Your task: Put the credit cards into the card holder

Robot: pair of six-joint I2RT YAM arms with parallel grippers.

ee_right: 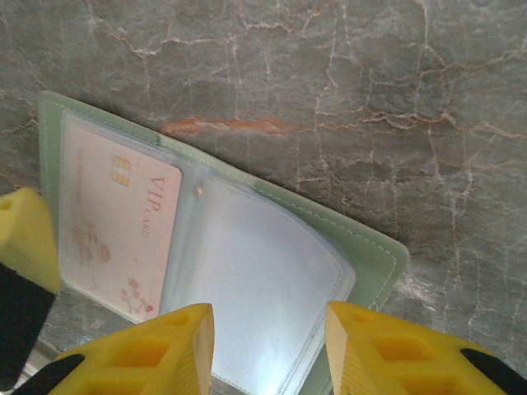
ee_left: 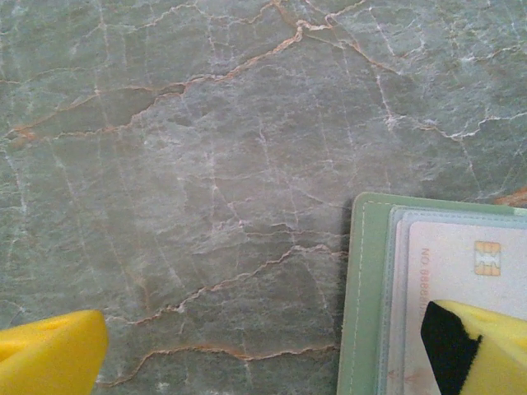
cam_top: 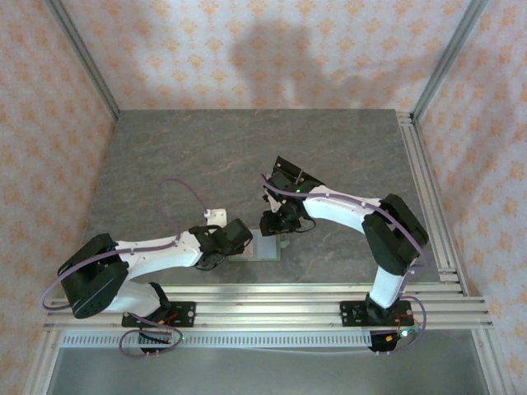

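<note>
Card holder (ee_right: 366,247) spread open flat on the worktop (ee_right: 370,82), under the right jaws and partly under the left. Right jaws parted and released, gripping nothing, yellow fingertips (ee_right: 165,346) low over the holder's near edge, the glossy clear sleeve (ee_right: 255,271) shining up through the gap between them. Left jaws flung wide and released as well: one yellow pad (ee_left: 49,354) out over bare stone, the other over the card end of the holder, touching or just above, impossible to tell. Under that pad and behind clear plastic, a pale pink credit card (ee_right: 115,230) already in its pocket, gold chip near the top, "VIP card" lettering down one side, small flower print at the corner. Sage-green border with neat stitching all round, a tiny stud (ee_right: 198,191) at the fold between card pocket and sleeve. Further out, grey-green stone with pale veins and one rusty streak (ee_right: 222,126) just beyond the holder's far edge. From above, holder as a small pale patch close to the worktop's near edge, left arm (cam_top: 156,255) reaching in from one side, right arm (cam_top: 346,210) bending in from the other, wrists almost meeting over it. Beyond that, aluminium rails (cam_top: 272,300) along the front with both bases bolted on, and orange-patterned walls (cam_top: 247,49) on three sides.
</note>
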